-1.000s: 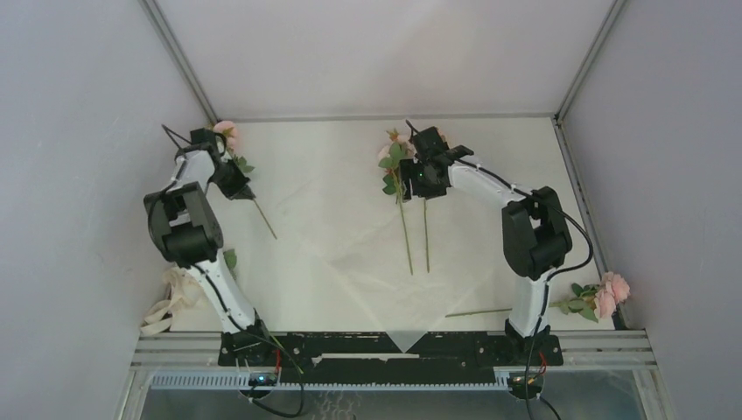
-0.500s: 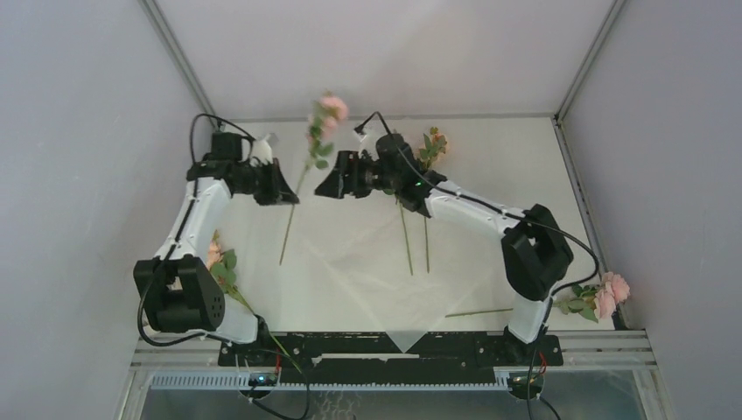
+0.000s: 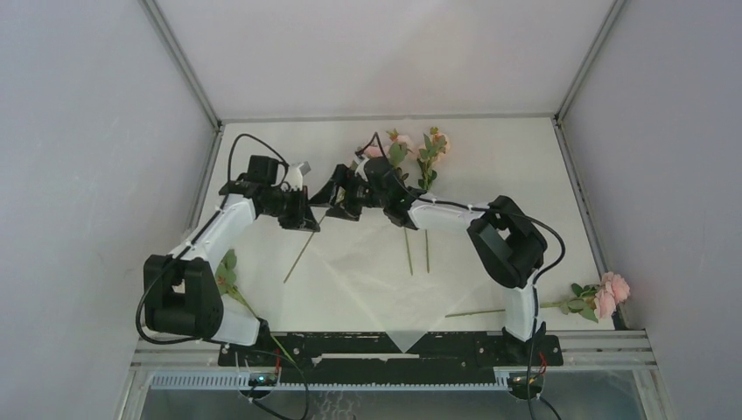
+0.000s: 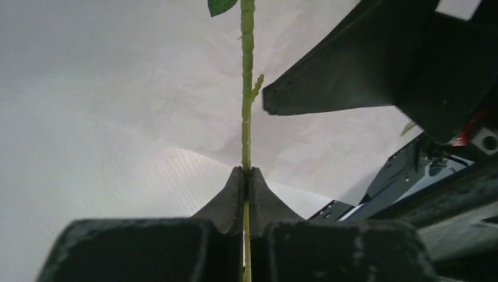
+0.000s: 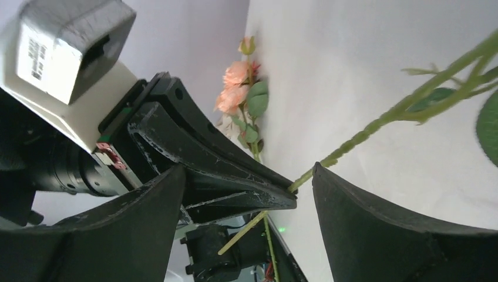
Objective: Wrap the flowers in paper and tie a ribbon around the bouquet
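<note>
Left gripper (image 4: 246,174) is clamped tight on the thin green stem of one rose (image 3: 297,260), and the left wrist view shows that stem (image 4: 246,88) standing straight up out of the pinched fingertips. From above, the rose's long axis runs on a slant, tail end pointing near-left and the upper part heading far-right behind both grippers toward the pink blooms at the far middle. Which bloom is its own, I cannot tell. Right gripper (image 5: 249,176) comes in from the right with its jaws spread wide, one finger on each side of the stem and of the left gripper's tips, holding nothing. Under all this lies the paper (image 3: 367,284), flat on the table (image 3: 525,157), one corner hanging at the near edge. Two more roses (image 3: 431,153) lie on it side by side, stems running near to far, blooms at the far end. Another rose (image 3: 605,293) sits at the near right, bloom by the edge, stem pointing left. One more (image 3: 226,269) lies by the left arm, partly hidden. There is a small label (image 5: 34,51) on the left wrist's grey box, its print too small to read.
</note>
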`<state>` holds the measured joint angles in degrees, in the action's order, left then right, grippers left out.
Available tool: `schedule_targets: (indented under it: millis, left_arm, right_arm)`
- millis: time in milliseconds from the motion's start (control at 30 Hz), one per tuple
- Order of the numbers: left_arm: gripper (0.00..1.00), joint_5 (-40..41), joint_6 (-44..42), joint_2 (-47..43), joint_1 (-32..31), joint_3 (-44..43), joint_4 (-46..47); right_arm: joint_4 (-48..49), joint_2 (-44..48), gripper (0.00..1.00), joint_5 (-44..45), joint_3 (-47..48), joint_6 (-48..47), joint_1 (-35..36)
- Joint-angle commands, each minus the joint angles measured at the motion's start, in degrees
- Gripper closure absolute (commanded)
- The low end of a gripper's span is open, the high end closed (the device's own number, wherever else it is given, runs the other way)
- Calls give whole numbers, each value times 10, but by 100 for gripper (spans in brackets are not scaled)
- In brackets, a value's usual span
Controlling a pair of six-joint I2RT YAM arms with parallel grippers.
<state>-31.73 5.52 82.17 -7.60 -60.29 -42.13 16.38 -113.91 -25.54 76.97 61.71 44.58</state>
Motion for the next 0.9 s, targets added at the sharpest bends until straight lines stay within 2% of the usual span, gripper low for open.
schedule_targets:
  millis: [0, 67, 133, 267, 400, 533, 733, 800, 833, 867]
  left_arm:
    - [100, 27, -1, -41, -24, 39, 39]
    - [100, 18, 10, -46, -27, 42, 49]
    - [100, 22, 14, -51, -30, 42, 55]
    - [100, 23, 19, -62, -30, 58, 70]
    - [100, 21, 20, -66, -31, 61, 75]
    - [100, 19, 20, -67, -34, 64, 76]
    - [100, 13, 21, -65, -40, 64, 81]
    - [100, 9, 19, -67, -43, 62, 81]
    - [100, 8, 14, -68, -46, 59, 79]
    - [100, 2, 7, -69, -47, 55, 72]
  right_arm:
    - [-42, 88, 12, 120, -34, -46, -29]
    - [-40, 104, 11, 131, -67, -43, -39]
    - [-17, 103, 12, 121, -106, 1, -53]
    - [33, 61, 14, 80, -136, 59, -60]
    - [48, 10, 13, 52, -97, 71, -49]
    - [52, -27, 1, 43, -49, 70, -46]
    - [65, -68, 2, 22, -9, 83, -44]
    - [77, -82, 12, 3, 4, 83, -46]
    - [95, -87, 28, -9, 6, 84, -49]
    - [122, -89, 61, -33, 6, 84, -54]
